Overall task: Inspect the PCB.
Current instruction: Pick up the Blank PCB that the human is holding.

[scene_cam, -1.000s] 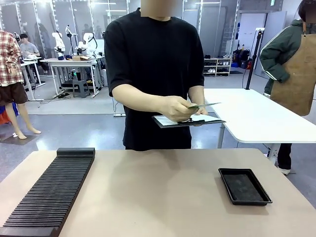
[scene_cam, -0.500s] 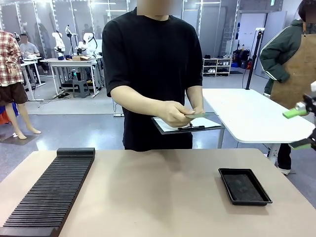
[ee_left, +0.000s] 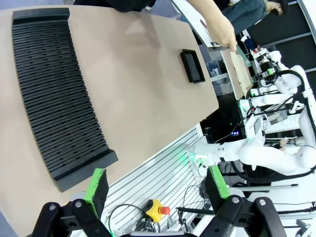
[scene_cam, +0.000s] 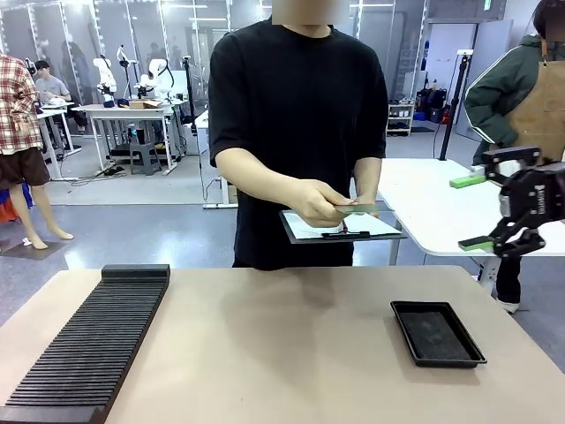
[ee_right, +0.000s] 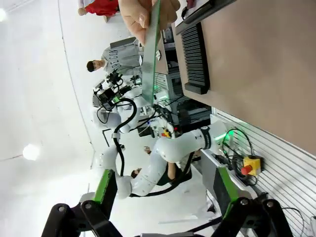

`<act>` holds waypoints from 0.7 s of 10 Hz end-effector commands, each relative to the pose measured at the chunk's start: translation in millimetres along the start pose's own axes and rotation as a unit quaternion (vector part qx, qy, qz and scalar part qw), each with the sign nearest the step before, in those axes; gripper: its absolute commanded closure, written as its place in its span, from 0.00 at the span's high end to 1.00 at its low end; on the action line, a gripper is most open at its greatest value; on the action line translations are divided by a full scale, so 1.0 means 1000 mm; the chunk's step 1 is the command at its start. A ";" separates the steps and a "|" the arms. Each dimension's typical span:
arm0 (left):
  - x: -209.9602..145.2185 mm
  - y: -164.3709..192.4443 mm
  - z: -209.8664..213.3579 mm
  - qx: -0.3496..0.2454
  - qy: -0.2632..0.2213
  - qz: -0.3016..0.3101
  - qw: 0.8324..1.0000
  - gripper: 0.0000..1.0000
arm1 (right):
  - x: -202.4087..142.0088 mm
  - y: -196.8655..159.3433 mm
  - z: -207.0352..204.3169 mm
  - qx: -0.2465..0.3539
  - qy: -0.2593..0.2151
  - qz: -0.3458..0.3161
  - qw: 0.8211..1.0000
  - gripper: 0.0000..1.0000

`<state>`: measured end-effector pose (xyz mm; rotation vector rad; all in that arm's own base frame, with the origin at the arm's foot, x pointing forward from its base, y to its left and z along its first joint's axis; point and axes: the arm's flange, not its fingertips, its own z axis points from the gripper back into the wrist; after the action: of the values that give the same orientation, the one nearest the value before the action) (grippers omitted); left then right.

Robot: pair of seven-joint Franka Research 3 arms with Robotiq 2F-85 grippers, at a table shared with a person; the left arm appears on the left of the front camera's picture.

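**A:** Step in hand, as I read it: the handover ahead of inspection. Biggest first. The table (scene_cam: 291,353) has the slotted rack (scene_cam: 97,340) on your left and the black tray (scene_cam: 437,333) on your right. The person stands at the far side holding a clipboard (scene_cam: 340,225). The PCB (scene_cam: 357,209) is pinched flat in their hand (scene_cam: 316,199), just above the paper.

**B:** Grippers?

**A:** Your right gripper (scene_cam: 472,212) hangs beyond the table's right edge, jaws wide, nothing in them. Your left gripper (ee_left: 157,182) is the same, high over the rack's near end. Bring the right one in level with the board, pads square to its free edge. It's thin, so I'd close on the rim, clear of the person's fingers.

**B:** Change from a second back?

**A:** The right arm was out of the picture then, and only at its edge half a second ago. Now it's well inside. The person has shifted toward it. The board stays over the clipboard.
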<state>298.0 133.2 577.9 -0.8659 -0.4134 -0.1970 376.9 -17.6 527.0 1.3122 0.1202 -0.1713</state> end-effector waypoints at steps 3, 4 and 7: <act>0.000 -0.002 0.002 0.009 0.004 0.004 1.000 1.00 | 0.026 -0.012 -0.057 0.045 0.019 -0.012 0.999 1.00; 0.000 -0.002 0.002 0.009 0.004 0.004 1.000 1.00 | 0.033 -0.014 -0.067 0.051 0.027 -0.010 0.998 1.00; 0.000 -0.002 0.002 0.009 0.004 0.004 1.000 1.00 | 0.050 -0.017 -0.085 0.074 0.039 0.004 0.996 1.00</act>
<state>297.9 133.3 578.0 -0.8663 -0.4136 -0.1972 411.8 54.5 480.0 1.4446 0.1999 -0.1488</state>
